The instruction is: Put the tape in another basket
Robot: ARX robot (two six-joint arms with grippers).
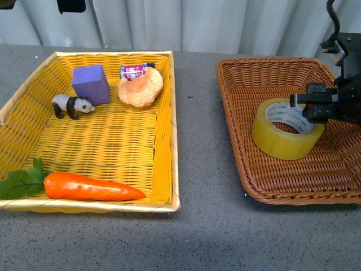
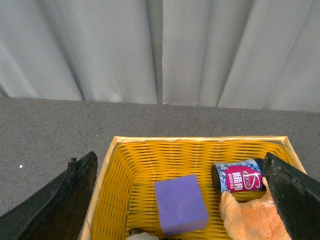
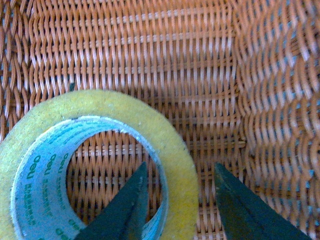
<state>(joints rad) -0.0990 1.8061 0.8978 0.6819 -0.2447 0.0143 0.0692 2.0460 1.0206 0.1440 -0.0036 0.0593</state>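
Pincer on the right arm [image 3: 180, 170] is open over one side of the tape [image 1: 282, 141] (one finger in the hole, one outside), and the tape lies in the brown basket [image 1: 248, 79], so I think only pulling away is left.

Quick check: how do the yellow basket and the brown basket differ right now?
The yellow basket is bright with a pale rim; the brown basket is dark wicker. The yellow basket holds several items, carrot and panda among them; the brown basket shows only the tape. Both are rectangular woven trays.
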